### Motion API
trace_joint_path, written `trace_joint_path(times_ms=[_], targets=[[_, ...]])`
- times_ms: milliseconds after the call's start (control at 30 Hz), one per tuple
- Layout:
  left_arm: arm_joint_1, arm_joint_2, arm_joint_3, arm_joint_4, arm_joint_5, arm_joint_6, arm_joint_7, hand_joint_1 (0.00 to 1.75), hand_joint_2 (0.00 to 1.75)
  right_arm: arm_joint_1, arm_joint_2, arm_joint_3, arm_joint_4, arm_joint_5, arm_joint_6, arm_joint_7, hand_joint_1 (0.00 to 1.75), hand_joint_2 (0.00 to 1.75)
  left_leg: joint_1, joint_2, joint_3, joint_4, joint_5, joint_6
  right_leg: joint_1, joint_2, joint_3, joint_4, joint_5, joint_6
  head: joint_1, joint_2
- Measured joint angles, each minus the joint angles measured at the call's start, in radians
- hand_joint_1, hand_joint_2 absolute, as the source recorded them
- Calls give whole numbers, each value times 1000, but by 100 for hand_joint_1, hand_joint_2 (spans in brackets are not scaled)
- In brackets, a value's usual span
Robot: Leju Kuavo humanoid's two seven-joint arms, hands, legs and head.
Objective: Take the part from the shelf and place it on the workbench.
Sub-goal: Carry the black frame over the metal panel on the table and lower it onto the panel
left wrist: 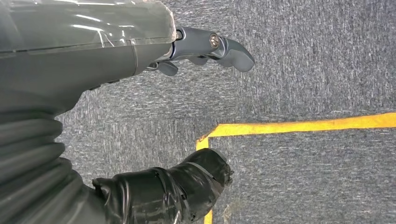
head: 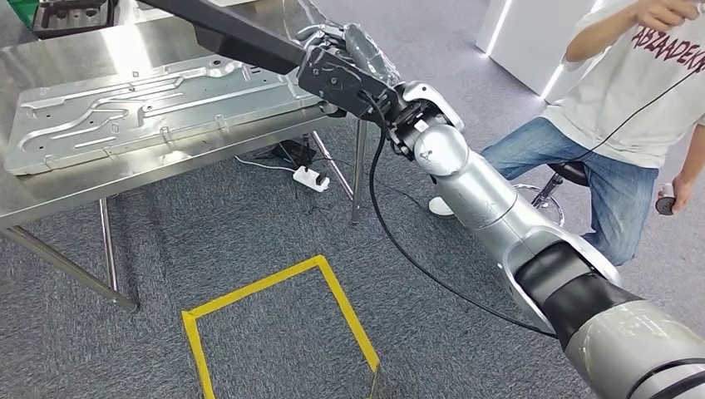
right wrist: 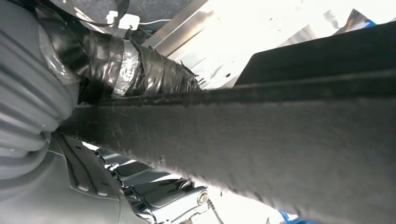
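Gripping: right hand (head: 349, 62) wrapped round long black part (head: 224, 29), fingers closed on it, thumb on one side, grey fingers on the other per rt wrist view.
Part: black flat bar, running from the hand up-left across head view, out over workbench (head: 50, 195); held in air, tilted; far end out of frame.
Part vs hand: hand at the bar's near end; bar (right wrist: 261, 135) lies right across the palm in rt wrist view, taped thumb (right wrist: 140, 65) pressed on its edge.
Right arm: silver, stretched fwd from lower right of head view toward the bench's near corner.
Left hand: left hand (left wrist: 154, 116) hanging over carpet, holding nothing; fingers apart, grey fingertip (left wrist: 233, 51) well clear of taped thumb (left wrist: 187, 186).
Workbench: steel top, w/ large ribbed metal panel (head: 158, 112) lying flat on it; the bar passes above the panel's far edge.
Floor: grey carpet, yellow tape square (head: 274, 324) near bench legs; white power strip (head: 310, 178) under bench.
Person: seated on stool (head: 565, 179) at right, white shirt, jeans, small dark object in one hand (head: 677, 195); other hand raised, thin black cable passing in front from the right edge of head view.
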Motion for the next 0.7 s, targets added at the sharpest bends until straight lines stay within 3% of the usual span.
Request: trace_joint_path(times_ms=[33, 100, 167, 233, 333, 400, 467, 500, 533, 567, 633, 700], targets=[[0, 0, 0, 0, 0, 0, 0, 0, 175, 1, 0, 0, 0, 0, 1, 0, 175, 175, 0, 0, 3, 4, -6, 0, 0, 0, -1, -15, 24, -1, 0, 0], [1, -1, 0, 0, 0, 0, 0, 0, 175, 1, 0, 0, 1, 0, 2, 0, 175, 175, 0, -1, 10, 14, -21, -5, -2, -1, 43, -130, 97, -3, 0, 0], [-1, -1, 0, 0, 0, 1, 1, 0, 175, -1, 0, 0, 0, 0, 4, 0, 175, 175, -4, -2, 11, 25, -35, -14, 0, -1, 89, -231, 130, -7, 0, 0], [-2, -1, 0, 0, 0, 1, 1, 0, 175, -2, 0, 0, 0, 0, 5, 0, 175, 175, -6, -2, 11, 26, -41, -23, 4, 1, 102, -253, 124, -12, -2, 0], [-4, 0, 0, 0, 0, 1, 1, 0, 175, -3, 0, 0, -1, 0, 5, 0, 175, 175, -5, 0, 12, 41, -60, -37, -2, 3, 116, -262, 119, -28, -3, 0], [-7, 1, 0, 0, 0, 1, 1, 0, 175, -5, 0, 0, -2, 0, 6, 0, 175, 175, -1, 1, -34, 136, -101, -48, -5, 0, 133, -268, 111, -36, -6, 0], [-7, 0, 0, 0, 0, 1, 1, 0, 175, -5, 0, 0, -1, 0, 7, 0, 175, 175, 2, 2, -112, 265, -135, -55, -4, -1, 147, -269, 100, -39, -8, 0], [-5, 0, 0, 0, 0, 0, 1, 0, 175, -4, 0, 0, 0, 2, 8, 0, 175, 175, 2, 2, -140, 297, -129, -56, -3, 0, 154, -269, 94, -40, -8, 0], [-3, -1, 0, 0, 0, 0, 1, 0, 175, -3, 0, 0, 0, 3, 9, 0, 175, 175, 2, 2, -150, 290, -102, -54, -2, 1, 164, -269, 86, -39, -8, 0], [-1, -2, 0, 0, 0, -1, 1, 0, 175, -2, 0, 0, 0, 6, 9, 0, 175, 175, 2, 2, -141, 248, -59, -50, -1, 2, 175, -269, 79, -39, -8, 0], [-1, -2, 0, 0, 0, -1, 1, 0, 175, -5, 0, 0, 0, 12, 10, 1, 175, 175, -3, 2, -90, 112, 23, -36, 1, 2, 197, -272, 64, -35, -8, 0], [-2, 0, 0, 0, 0, -1, 1, 0, 175, -9, 0, 0, 1, 16, 10, 2, 175, 175, -12, 3, -49, 27, 40, -22, 2, 4, 211, -281, 57, -26, -8, 0]])
